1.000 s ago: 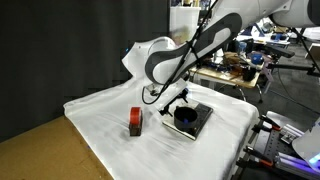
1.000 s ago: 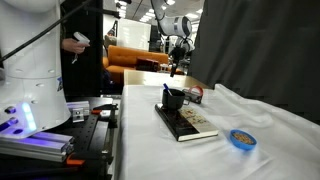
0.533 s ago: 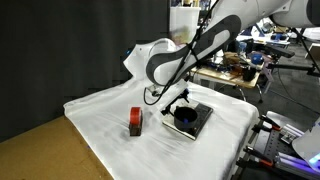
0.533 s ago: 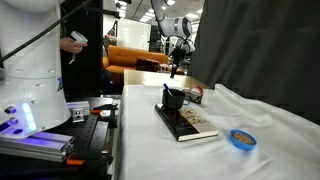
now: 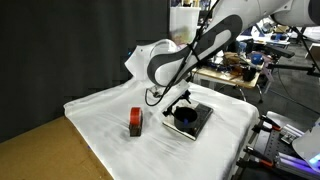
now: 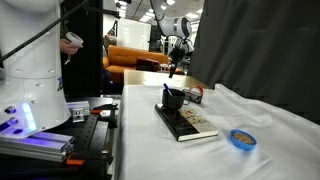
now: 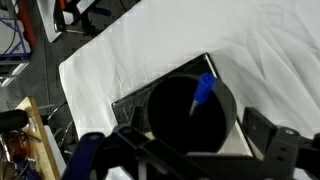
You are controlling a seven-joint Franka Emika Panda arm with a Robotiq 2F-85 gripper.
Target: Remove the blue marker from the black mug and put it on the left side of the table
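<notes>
claw (image 7: 186,150) open, unmoved | blue marker (image 7: 203,92) still in black mug (image 7: 170,112) (nothing shifted)

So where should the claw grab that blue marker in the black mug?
Grip the upper end of the blue marker, coming down from above. It leans in the black mug, lower part down in the hollow, so only the top is free.

We note flat black slab (image 5: 203,117), white-edged, center-right of frame. Red-brown block (image 5: 134,122) upright, left of slab, apart from it. We see small blue disc (image 6: 241,138) at lower right. Orange sofa (image 6: 128,58) in upper-center background. Black curtain (image 5: 60,50) at upper left.
</notes>
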